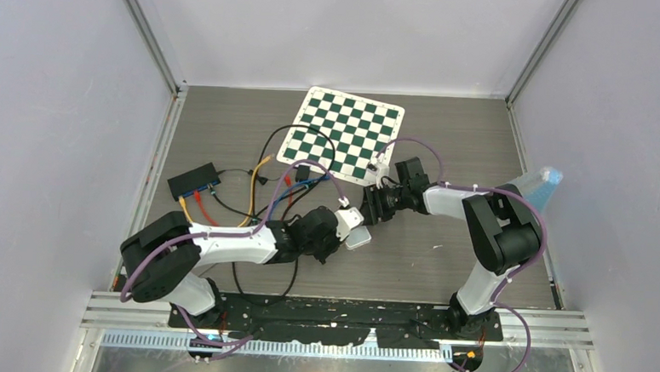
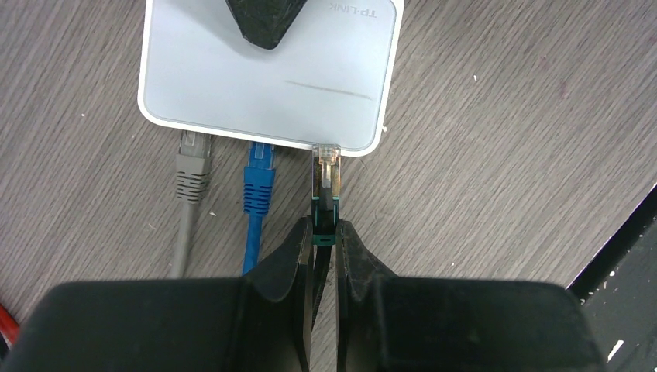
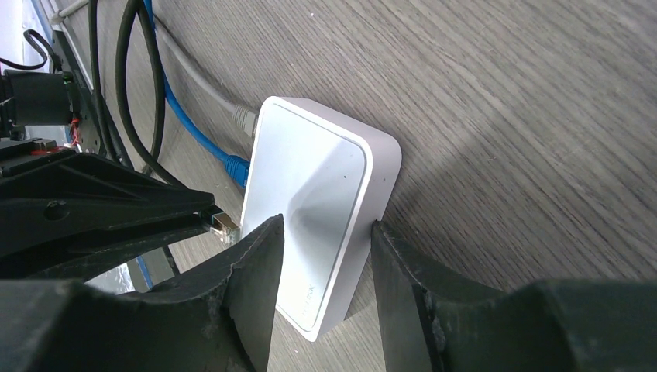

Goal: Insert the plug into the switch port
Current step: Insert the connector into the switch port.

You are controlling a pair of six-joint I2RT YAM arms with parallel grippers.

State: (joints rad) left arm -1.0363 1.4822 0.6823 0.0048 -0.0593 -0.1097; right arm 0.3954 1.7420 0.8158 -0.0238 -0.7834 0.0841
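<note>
The white switch point(image 1: 358, 237) lies mid-table. It fills the top of the left wrist view point(image 2: 232, 85), with a grey plug point(image 2: 192, 167) and a blue plug point(image 2: 259, 178) in its near side. My left gripper point(image 2: 325, 225) is shut on the green boot of a clear plug point(image 2: 326, 174). The plug's tip touches the switch's port side right of the blue plug, and most of its clear body shows outside. My right gripper point(image 3: 325, 232) straddles the switch point(image 3: 310, 186), one finger over its top face point(image 2: 263, 23) and the other against its far side.
A green-and-white checkerboard point(image 1: 342, 134) lies at the back. A black box point(image 1: 194, 179) with red, orange and black cables point(image 1: 275, 192) sits left of centre. A bluish object point(image 1: 538, 190) leans at the right wall. The black base plate edge point(image 2: 620, 256) is near my left gripper.
</note>
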